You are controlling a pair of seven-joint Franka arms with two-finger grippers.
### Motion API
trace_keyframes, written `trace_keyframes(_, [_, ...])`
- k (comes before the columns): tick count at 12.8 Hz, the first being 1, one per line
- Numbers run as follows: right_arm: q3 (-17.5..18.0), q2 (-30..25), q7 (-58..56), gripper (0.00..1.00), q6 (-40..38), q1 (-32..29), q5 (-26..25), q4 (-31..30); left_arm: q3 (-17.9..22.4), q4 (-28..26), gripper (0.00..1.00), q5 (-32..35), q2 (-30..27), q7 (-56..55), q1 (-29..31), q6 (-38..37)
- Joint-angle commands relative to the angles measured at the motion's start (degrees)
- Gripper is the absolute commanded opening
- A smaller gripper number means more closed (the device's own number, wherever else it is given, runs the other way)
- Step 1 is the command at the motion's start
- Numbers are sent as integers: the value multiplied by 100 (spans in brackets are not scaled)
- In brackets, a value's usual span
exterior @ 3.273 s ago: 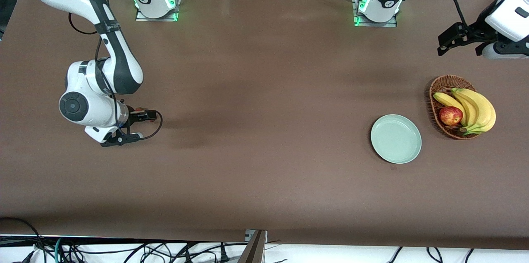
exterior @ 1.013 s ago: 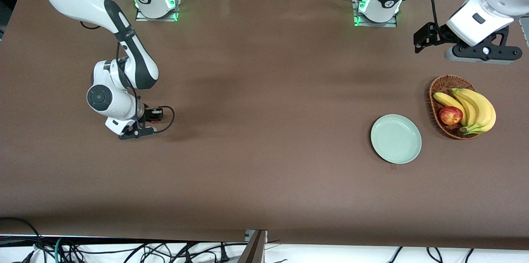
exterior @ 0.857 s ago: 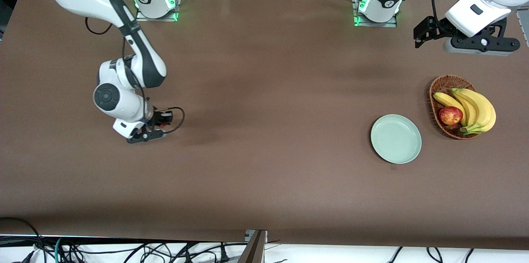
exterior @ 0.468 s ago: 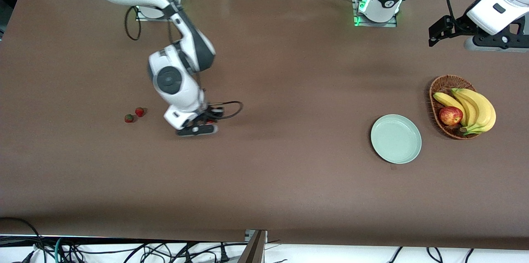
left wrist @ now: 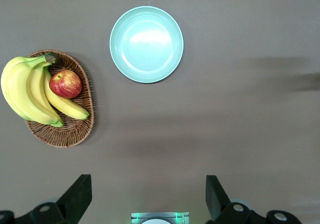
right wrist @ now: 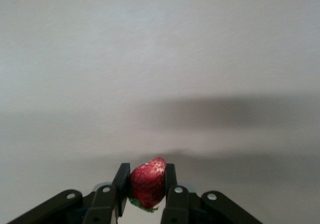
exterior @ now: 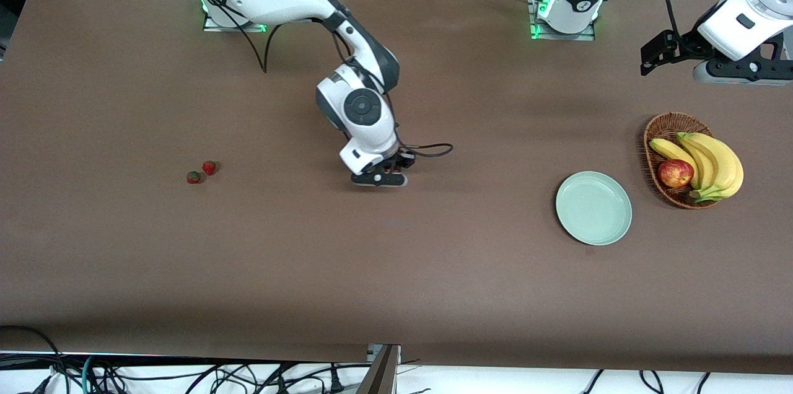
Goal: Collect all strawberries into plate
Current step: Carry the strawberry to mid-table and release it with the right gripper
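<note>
Strawberry [right wrist: 148,182] sits pinched in our right gripper [right wrist: 147,190] jaws above mid tabletop [exterior: 396,270]; two more strawberries [exterior: 202,172] lie toward the right arm's end. Our left gripper [left wrist: 145,199] waits, jaws spread, above the basket [exterior: 661,134]; the plate [exterior: 593,208] lies beside it

One strawberry [right wrist: 148,182], red with a bit of green cap at its lower end, is pinched between the fingers of the right tool [right wrist: 147,184], up in the air over the bare brown worktop [exterior: 396,270] and well apart from the plate [exterior: 593,208]. Two more strawberries [exterior: 202,172], small and red, lie just beside each other on the worktop toward the right arm's end, much farther from the plate. The plate is round, shallow, pale mint-green with a raised rim, and has nothing on it.
</note>
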Motion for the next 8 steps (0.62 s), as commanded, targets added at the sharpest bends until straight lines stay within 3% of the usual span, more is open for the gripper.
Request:
trace_keyframes(1, [-52,339,243,21,316,246,2,340,-8,90,100,-103,45,116,37,-8])
trace_keyframes(2, [-52,366,226,36,326,273,2,340,-17,90,100,-103,45,124,37,-8])
trace_keyframes(3, [-52,366,191,99,326,273,-7,340,-25,99,100,-103,45,116,28,-8])
trace_keyframes(6, [-113,200,68,100,-23,168,-33,611,-34,99,100,-103,45,125,28,-17])
trace_keyframes(8, [-122,7,-604,100,-1074,-173,-24,1041,-61,142,100,-103,45,125,28,-26])
